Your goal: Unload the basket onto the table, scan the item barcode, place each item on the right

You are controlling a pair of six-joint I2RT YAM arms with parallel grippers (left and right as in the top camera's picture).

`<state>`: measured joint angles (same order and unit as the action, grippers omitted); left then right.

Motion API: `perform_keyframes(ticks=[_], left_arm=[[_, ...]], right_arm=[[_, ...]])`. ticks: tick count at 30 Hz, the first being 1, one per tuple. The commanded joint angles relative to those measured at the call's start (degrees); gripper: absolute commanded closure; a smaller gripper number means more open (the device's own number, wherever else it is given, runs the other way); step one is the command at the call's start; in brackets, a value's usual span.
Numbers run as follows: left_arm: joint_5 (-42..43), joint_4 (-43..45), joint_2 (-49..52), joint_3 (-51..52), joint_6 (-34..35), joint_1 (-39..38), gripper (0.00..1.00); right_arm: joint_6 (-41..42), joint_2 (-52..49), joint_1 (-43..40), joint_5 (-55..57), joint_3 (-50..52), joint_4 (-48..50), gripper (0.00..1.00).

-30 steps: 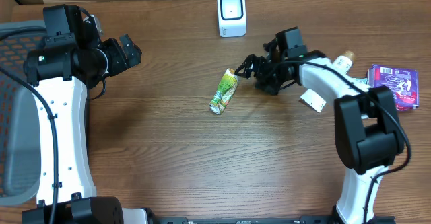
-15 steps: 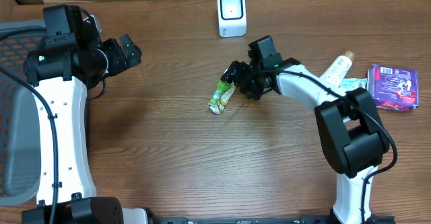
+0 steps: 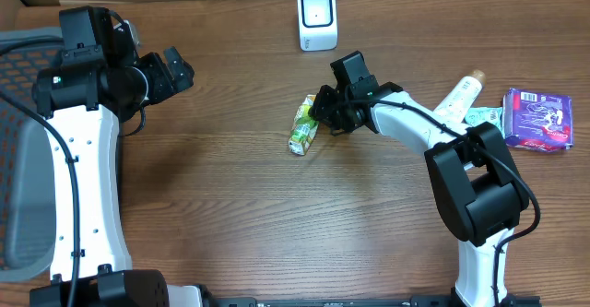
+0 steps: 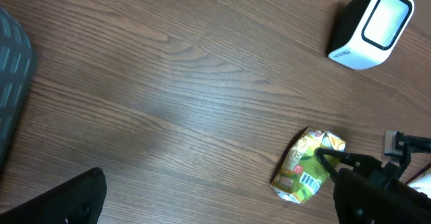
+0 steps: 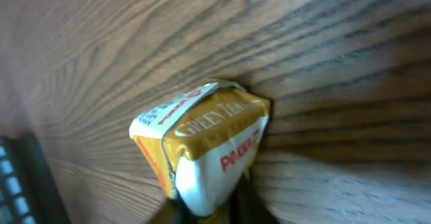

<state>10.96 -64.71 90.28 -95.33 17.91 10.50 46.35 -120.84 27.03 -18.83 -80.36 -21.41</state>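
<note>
A: Where is the carton [image 3: 302, 127]?
B: On the worktop [image 3: 230, 206], near the scanner [image 3: 317, 18]. The right tool [image 3: 323, 113] pinches its end, presumably for lifting. The left tool [image 3: 180, 70] stands wide and idle.

One carton [image 3: 301, 127] — one scanner [image 3: 317, 18], one bottle [image 3: 458, 93], one packet [image 3: 538, 118].

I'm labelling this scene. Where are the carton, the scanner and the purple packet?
carton [image 3: 297, 139], overhead view, its lower printed end.
scanner [image 3: 317, 14], overhead view, middle of its front window.
purple packet [image 3: 539, 118], overhead view, middle of its face.
</note>
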Motion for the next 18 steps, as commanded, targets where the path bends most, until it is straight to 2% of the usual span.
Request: perform_keyframes(ticks=[1,5,10,15,18], left_arm=[[0.6,0.2,0.5,-0.5,0.5,-0.3,0.01],[0.6,0.2,0.5,-0.5,0.5,-0.3,0.0],[0.6,0.2,0.5,-0.5,0.5,-0.3,0.0],[0.6,0.2,0.5,-0.5,0.5,-0.3,0.0],[0.6,0.2,0.5,-0.5,0.5,-0.3,0.01]], right_arm=[[-4.1,-2.6,0.3,0.1,0.3,0.2,0.95],[-9.4,-1.7,0.2,-2.0,-1.2,-1.2,0.96],[-24.6,0.9,0.2,-0.2,-8.2,-12.5,0.96],[-35.6,1.3,0.8,14.3,-19.2,-32.1,0.96],[-37.9,1.3,2.2,25.9,-22.1,-38.4,0.96]])
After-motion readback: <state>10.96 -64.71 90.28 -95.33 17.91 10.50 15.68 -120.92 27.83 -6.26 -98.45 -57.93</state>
